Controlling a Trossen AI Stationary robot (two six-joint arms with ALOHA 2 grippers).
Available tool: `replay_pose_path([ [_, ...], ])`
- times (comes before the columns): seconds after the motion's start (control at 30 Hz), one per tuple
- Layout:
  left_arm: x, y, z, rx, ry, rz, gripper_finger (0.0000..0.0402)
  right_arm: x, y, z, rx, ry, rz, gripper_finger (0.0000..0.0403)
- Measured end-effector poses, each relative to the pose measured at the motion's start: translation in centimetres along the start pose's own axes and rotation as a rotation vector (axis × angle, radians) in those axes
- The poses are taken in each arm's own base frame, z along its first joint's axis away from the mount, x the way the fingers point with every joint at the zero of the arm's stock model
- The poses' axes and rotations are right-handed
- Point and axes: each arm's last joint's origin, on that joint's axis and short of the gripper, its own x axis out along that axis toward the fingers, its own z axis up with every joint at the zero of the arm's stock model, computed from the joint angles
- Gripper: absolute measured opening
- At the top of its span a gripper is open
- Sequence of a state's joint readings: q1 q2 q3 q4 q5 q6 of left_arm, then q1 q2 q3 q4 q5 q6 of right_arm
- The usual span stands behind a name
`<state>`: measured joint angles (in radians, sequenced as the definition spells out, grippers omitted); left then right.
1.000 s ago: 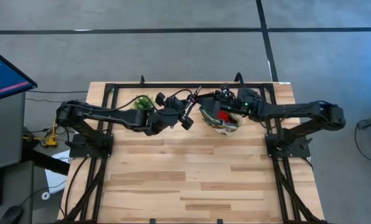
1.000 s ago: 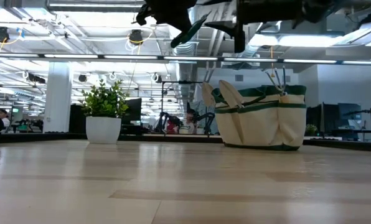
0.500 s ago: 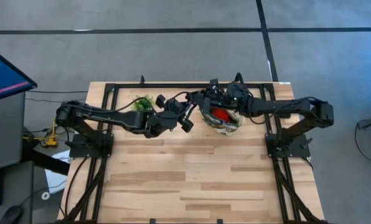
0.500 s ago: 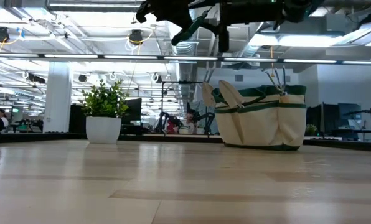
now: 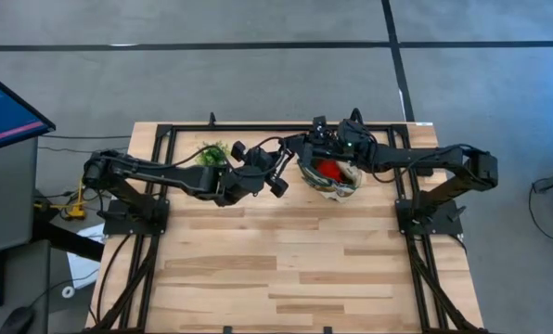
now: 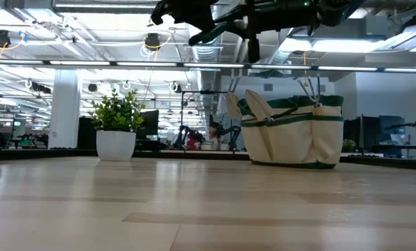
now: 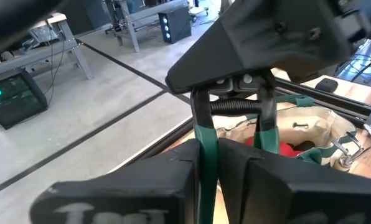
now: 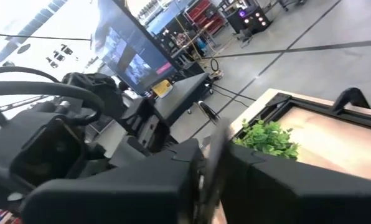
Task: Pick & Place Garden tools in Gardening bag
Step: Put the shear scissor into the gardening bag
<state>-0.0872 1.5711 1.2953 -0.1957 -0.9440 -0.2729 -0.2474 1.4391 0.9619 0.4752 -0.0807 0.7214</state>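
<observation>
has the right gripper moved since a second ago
Yes. In the high view the right gripper has moved slightly left, to just beyond the gardening bag's left edge, closing on the pruning shears held by the left gripper.

— What colours are showing on the gardening bag (image 6: 292, 132)?
— Cream with dark green trim; something red is sitting inside.
— And the pruning shears (image 7: 235, 124)?
— Green handles, dark metal. The potted plant (image 6: 116, 129) is showing green leaves, white pot.
</observation>
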Motion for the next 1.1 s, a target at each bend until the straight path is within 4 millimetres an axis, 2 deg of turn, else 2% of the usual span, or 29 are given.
replay_pose_path([
  [0.1, 0.0, 0.0, 0.0, -0.001, -0.001, 0.000, 0.0023, 0.0, 0.0, 0.0, -0.025, 0.003, -0.006, 0.0010],
  [0.3, 0.0, -0.1, 0.2, -0.020, -0.009, -0.013, 0.0065, 0.0, 0.1, 0.0, -0.052, 0.006, 0.009, 0.0006],
  [0.7, -0.5, 0.8, 1.3, -0.192, -0.031, -0.049, 0.0134, -0.5, 0.2, 0.6, -0.079, 0.010, 0.023, 0.0006],
  [0.97, -1.7, 2.2, 2.8, -0.250, -0.075, -0.048, 0.0205, -2.2, -0.1, 1.5, -0.169, 0.069, -0.064, 0.0006],
  [1.1, -2.2, 2.7, 3.4, -0.268, -0.088, -0.058, 0.0239, -3.7, -0.2, 2.2, -0.251, 0.101, -0.120, 0.0006],
])
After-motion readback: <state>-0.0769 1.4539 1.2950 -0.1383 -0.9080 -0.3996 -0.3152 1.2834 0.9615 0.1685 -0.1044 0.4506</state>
